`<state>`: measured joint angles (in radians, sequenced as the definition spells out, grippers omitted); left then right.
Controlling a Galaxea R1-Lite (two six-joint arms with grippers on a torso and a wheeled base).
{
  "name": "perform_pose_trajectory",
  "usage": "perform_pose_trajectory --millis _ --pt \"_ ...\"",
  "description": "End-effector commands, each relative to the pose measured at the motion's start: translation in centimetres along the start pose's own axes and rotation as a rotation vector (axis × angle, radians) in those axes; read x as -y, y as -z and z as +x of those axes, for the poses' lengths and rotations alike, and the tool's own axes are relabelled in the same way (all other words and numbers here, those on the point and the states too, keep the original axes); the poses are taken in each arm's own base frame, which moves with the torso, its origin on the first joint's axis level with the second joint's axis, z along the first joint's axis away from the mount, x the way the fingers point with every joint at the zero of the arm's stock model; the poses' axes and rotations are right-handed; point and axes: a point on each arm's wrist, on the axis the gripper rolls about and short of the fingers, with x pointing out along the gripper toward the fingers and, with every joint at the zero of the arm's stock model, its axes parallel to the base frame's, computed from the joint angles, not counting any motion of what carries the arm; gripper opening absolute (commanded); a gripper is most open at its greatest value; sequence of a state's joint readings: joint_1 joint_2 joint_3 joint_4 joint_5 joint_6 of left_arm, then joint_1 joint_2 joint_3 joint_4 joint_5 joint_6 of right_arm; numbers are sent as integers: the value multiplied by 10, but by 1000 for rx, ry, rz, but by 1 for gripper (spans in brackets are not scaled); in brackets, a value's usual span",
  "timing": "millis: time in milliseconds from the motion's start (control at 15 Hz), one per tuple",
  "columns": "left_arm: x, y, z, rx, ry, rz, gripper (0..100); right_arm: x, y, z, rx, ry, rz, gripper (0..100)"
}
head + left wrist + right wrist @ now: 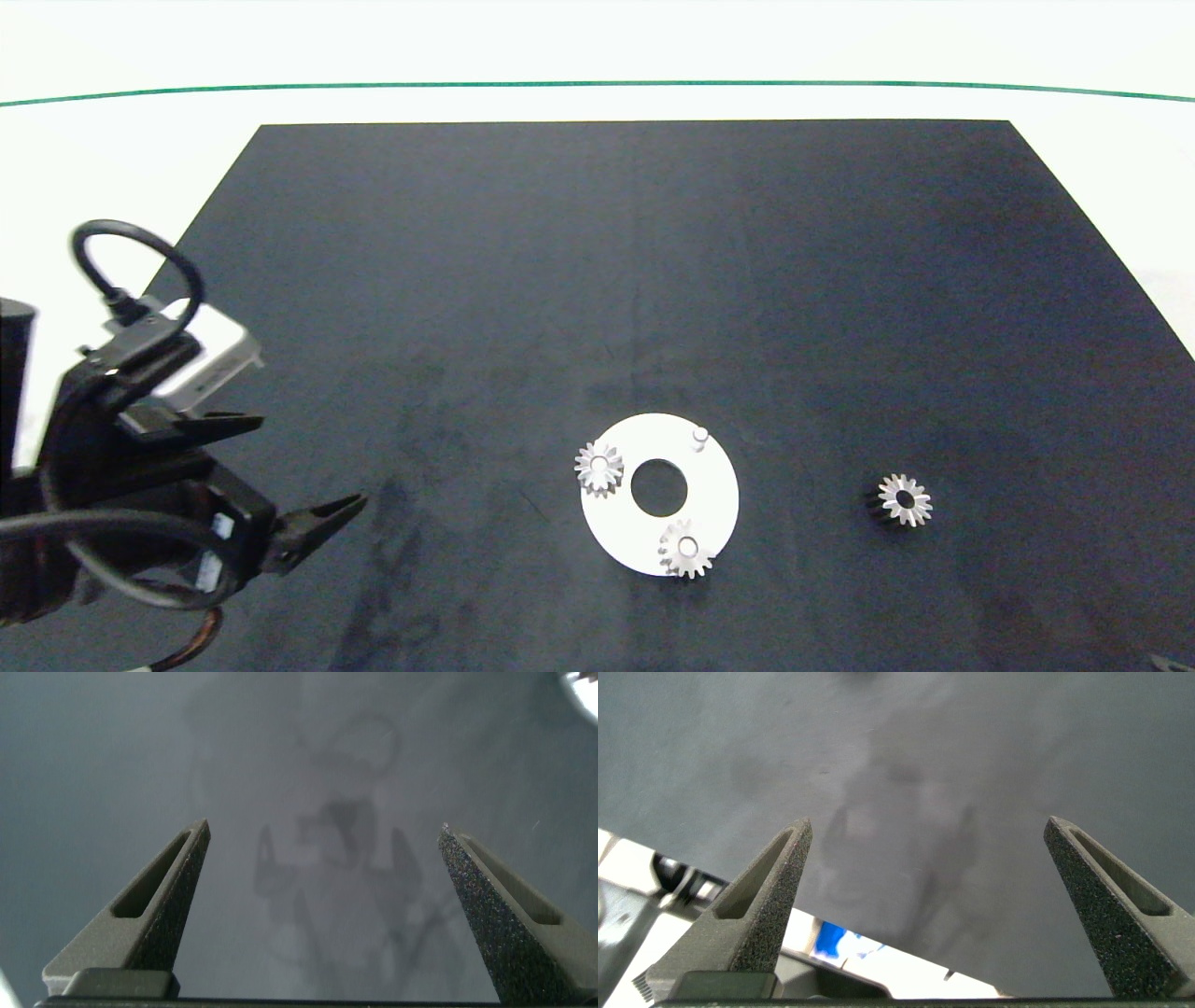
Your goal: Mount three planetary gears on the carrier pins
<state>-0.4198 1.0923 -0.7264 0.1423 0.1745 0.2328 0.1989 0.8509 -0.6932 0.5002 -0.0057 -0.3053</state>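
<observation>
1. White disc lies on the dark mat, near the front, a little right of centre. Three carrier pins stand round its central hole.
2. Two planetary gears are seated: one on the left pin, one on the front pin. Back-right pin is bare.
3. Third gear lies flat on the mat, well apart from the disc on its right side, bore up.
4. Left gripper hangs over the mat's left part, away from the disc; fingers spread wide, nothing between them. Left wrist view shows mostly bare mat beneath, with the disc's edge at the top-right corner.
5. Right gripper: out of the head view apart from perhaps a sliver at the bottom-right corner. Its wrist view shows fingers wide apart, empty, over the mat's edge.
6. Handling, as judged: the loose gear is small, rigid metal, light for the gripper, probably slick on its faces. Best hold looks to be across the toothed rim on opposite sides, leaving the bore clear for the pin.
7. Bore must meet the pin squarely; a tilted gear would likely jam or drop.
</observation>
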Motion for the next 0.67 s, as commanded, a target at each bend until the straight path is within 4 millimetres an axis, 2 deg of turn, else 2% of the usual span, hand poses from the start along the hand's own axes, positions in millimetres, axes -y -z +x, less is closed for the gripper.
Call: perform_pose_trajectory --millis 67,200,667 --pt "-4 41 -54 72 -68 -64 100 -10 -4 73 -95 -118 -46 100" --pt "-4 48 -64 89 -76 -70 100 -16 -2 91 -11 -111 -64 100" --pt "-3 58 -77 107 -80 -98 100 -21 -16 107 16 -138 -30 100"
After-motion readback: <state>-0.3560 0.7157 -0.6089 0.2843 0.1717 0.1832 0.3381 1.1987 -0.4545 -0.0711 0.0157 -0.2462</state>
